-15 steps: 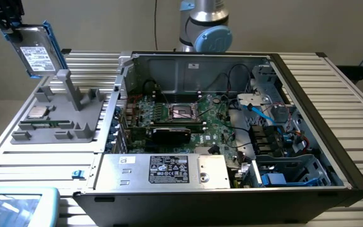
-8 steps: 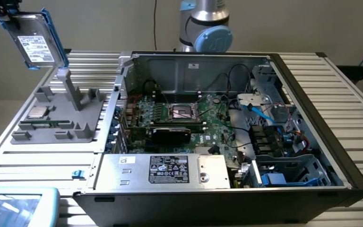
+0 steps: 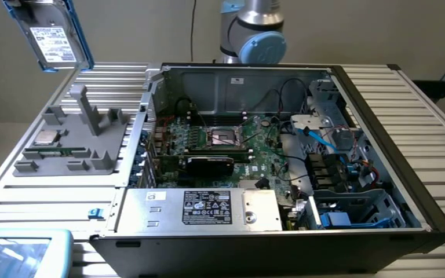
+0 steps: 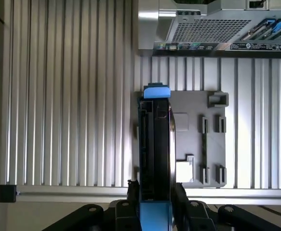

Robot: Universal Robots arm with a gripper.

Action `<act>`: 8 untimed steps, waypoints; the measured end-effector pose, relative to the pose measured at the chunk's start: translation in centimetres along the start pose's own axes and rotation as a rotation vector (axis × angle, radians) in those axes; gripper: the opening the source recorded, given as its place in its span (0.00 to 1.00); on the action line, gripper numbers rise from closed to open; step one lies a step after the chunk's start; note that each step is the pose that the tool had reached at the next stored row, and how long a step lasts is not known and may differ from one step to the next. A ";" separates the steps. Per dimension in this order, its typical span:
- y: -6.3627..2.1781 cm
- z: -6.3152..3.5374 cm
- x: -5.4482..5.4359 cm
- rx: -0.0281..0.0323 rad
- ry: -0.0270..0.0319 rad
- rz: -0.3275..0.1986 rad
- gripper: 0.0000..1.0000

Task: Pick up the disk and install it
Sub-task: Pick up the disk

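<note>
The disk [image 3: 53, 35], a silver-grey drive with a white label in a bright blue frame, hangs high in the air at the exterior view's upper left, above the ribbed table. In the wrist view the disk [image 4: 154, 139] is seen edge-on, and my gripper [image 4: 154, 195] is shut on it, with a black finger [image 4: 132, 190] pressed to each side. Below it lies the grey holder plate [image 4: 198, 144]. The open computer case [image 3: 284, 145] sits in the middle of the table, well off to the exterior view's right of the disk.
The grey holder plate [image 3: 76, 142] with upright posts carries a small square processor chip [image 3: 46, 137]. A grey metal box with a black label [image 3: 199, 208] fills the case's front. A drive cage with blue parts [image 3: 354, 211] sits at the case's front right. The arm's base [image 3: 254, 29] stands behind.
</note>
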State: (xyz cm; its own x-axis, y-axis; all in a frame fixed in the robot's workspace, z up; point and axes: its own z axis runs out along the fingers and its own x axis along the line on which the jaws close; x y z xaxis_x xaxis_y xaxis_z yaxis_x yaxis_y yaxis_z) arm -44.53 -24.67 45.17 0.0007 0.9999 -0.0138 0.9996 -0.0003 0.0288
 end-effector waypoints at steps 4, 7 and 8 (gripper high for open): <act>1.85 -1.64 0.0 0.0001 0.0033 0.000 0.37; 3.18 -2.84 -0.3 0.0011 0.0039 0.000 0.37; 3.64 -3.23 -0.4 0.0018 0.0040 0.000 0.37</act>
State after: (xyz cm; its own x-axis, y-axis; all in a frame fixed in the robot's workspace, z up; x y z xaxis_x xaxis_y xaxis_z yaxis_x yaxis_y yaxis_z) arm -40.98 -25.00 48.51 0.0006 1.0000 -0.0098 0.9996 -0.0003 0.0271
